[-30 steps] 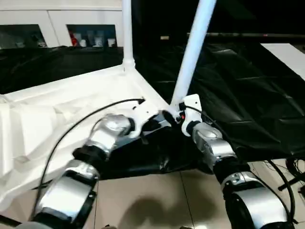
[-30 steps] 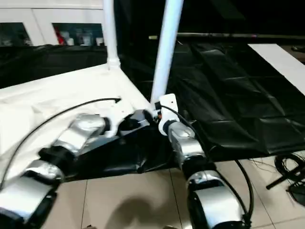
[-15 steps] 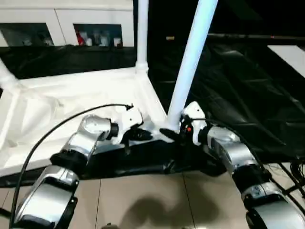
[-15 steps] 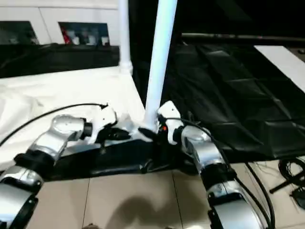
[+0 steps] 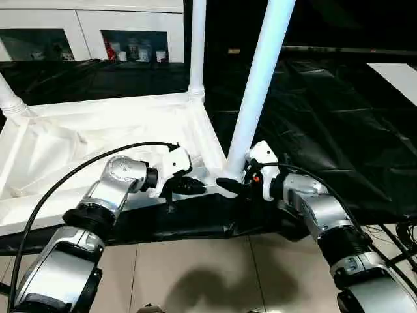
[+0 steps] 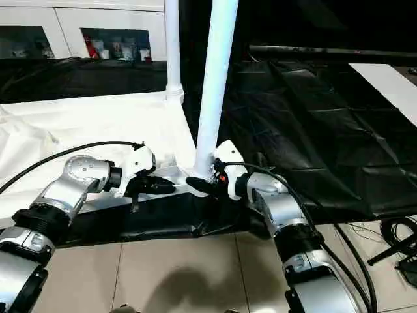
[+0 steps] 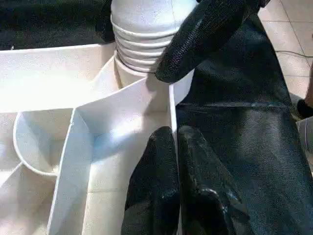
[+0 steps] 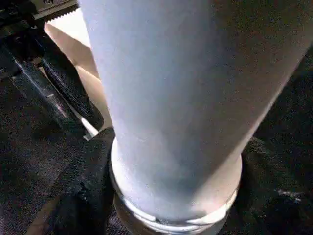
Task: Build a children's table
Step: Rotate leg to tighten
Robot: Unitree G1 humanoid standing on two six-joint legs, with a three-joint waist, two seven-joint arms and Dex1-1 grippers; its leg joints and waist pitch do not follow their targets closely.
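Observation:
The children's table top [image 5: 98,130] lies upside down on the black-covered work table. Three white legs stand in its corner sockets: one at the near right corner [image 5: 260,78], one at the far right [image 5: 197,45], one at the far left [image 5: 8,98]. My right gripper [image 5: 234,181] clasps the base of the near right leg, with one black finger [image 8: 80,196] pressed against its collar. My left gripper [image 7: 177,134] is shut, its tips on the top's rim just left of that corner, close to the right gripper's finger [image 7: 195,39].
The black cover [image 5: 326,117] stretches away to the right and hangs over the front edge. Tiled floor [image 5: 195,274] lies below the arms. White cabinets [image 5: 98,26] stand at the back, and cables [image 5: 404,235] lie at the lower right.
The table top has turned, bringing its far left leg into view. My right gripper's fingers have drawn in around the leg's base. The left gripper stays shut at the rim.

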